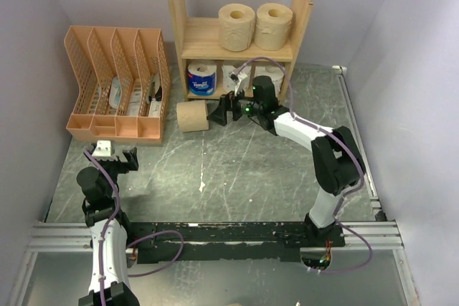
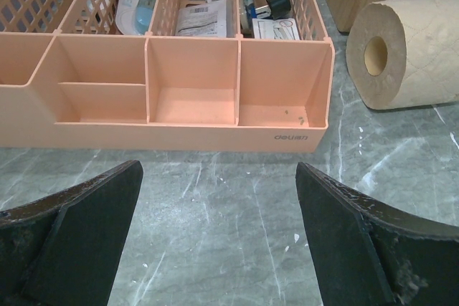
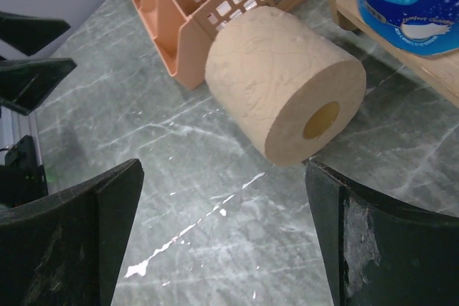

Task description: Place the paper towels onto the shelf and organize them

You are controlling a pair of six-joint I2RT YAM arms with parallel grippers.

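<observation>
Shelf [image 1: 188, 34], table's 12 o'clock.
- Top tier: tan roll [image 1: 237, 25] and second tan roll [image 1: 274, 25], upright, side by side.
- Lower tier: blue-wrapped roll [image 1: 201, 78]; white roll [image 1: 231, 77], partly hidden.

Third tan roll [image 3: 280, 91]: on its side on the table, at the shelf's 7 o'clock, beside the peach organizer [image 1: 118, 84].

Right gripper [image 1: 215, 113]: fingers apart, at that roll's 3 o'clock, not touching.

Left gripper [image 2: 219, 170]: fingers apart, holding nothing, table's 8 o'clock.
</observation>
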